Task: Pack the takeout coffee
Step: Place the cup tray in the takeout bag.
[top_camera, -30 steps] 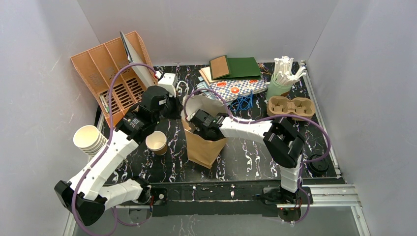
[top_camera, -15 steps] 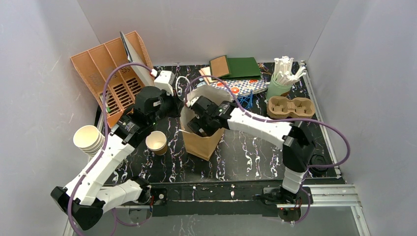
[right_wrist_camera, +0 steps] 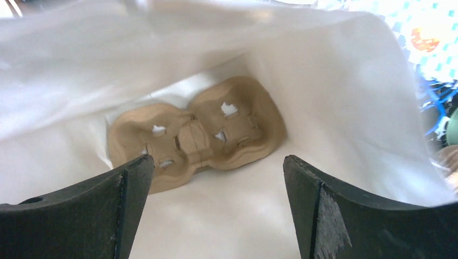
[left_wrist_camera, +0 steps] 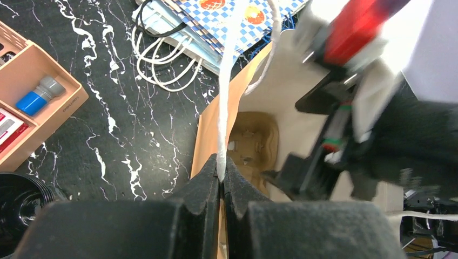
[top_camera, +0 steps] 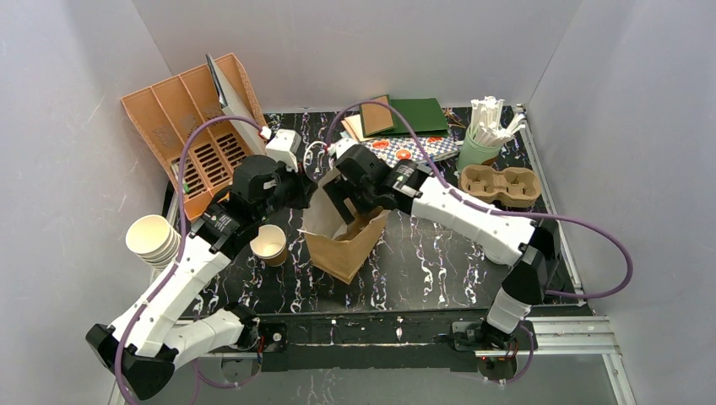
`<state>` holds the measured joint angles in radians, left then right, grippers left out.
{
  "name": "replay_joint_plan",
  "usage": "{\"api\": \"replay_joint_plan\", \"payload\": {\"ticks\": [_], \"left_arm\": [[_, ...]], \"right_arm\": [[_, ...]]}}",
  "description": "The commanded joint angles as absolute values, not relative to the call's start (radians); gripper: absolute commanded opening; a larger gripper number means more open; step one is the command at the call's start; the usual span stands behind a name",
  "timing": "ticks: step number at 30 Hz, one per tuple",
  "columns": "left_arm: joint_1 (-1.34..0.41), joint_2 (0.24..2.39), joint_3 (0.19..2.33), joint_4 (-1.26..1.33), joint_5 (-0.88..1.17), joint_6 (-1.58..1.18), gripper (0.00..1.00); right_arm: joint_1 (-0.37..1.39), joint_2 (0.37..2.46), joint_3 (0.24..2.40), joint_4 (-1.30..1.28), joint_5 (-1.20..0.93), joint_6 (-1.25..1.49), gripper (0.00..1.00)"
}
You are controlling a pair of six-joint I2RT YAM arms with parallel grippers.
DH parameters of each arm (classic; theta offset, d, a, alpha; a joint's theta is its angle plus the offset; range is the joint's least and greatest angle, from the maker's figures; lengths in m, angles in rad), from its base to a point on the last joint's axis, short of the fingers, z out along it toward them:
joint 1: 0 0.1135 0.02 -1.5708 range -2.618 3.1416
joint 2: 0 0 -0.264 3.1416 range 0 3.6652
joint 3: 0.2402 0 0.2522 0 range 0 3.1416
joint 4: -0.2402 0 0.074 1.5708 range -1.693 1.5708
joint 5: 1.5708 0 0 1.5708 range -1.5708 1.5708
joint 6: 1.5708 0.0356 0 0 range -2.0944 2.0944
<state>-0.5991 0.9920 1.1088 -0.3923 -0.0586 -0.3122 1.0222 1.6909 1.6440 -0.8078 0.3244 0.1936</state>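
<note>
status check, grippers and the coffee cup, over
left gripper shut on bag handle. right gripper open, empty, at bag mouth. cup tray flat on bag floor; paper cup on table left of bag, unlidded.

Even, diffuse light fills the enclosure, leaving soft shadows on the glossy black table [top_camera: 439,261]. The paper bag's [right_wrist_camera: 335,81] white lining glares, nearly blown out, around the right gripper's [right_wrist_camera: 217,164] dark, soft-focus fingers [right_wrist_camera: 335,216]; the left wrist view renders the right arm [left_wrist_camera: 378,102] blurred.
</note>
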Motion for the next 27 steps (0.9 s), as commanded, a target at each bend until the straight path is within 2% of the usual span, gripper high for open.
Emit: {"api": "replay_joint_plan", "payload": {"ticks": [1,6,10,12,16,23,27], "left_arm": [[-0.600,0.956,1.104,-0.395,-0.040,-0.318,0.00],[-0.600,0.954,1.113,-0.397,-0.023,-0.333,0.00],[-0.600,0.956,1.116,-0.396,-0.005,-0.346,0.00],[-0.600,0.954,1.118,-0.396,-0.002,-0.350,0.00],[-0.600,0.948,1.120,-0.398,-0.003,-0.353,0.00],[-0.600,0.939,1.115,-0.401,-0.001,-0.361,0.00],[-0.600,0.931,1.116,-0.402,0.000,-0.365,0.00]], "right_arm": [[1.020,1.595,1.803,-0.855,0.449,0.280,0.97],[1.014,1.555,1.871,-0.919,0.583,0.374,0.92],[0.960,1.525,1.855,-0.990,0.639,0.468,0.83],[0.902,1.510,1.829,-1.009,0.613,0.496,0.78],[0.801,1.498,1.770,-1.005,0.487,0.522,0.74],[0.793,1.500,1.717,-0.923,0.322,0.527,0.72],[0.794,1.497,1.725,-0.899,0.299,0.528,0.71]]}}
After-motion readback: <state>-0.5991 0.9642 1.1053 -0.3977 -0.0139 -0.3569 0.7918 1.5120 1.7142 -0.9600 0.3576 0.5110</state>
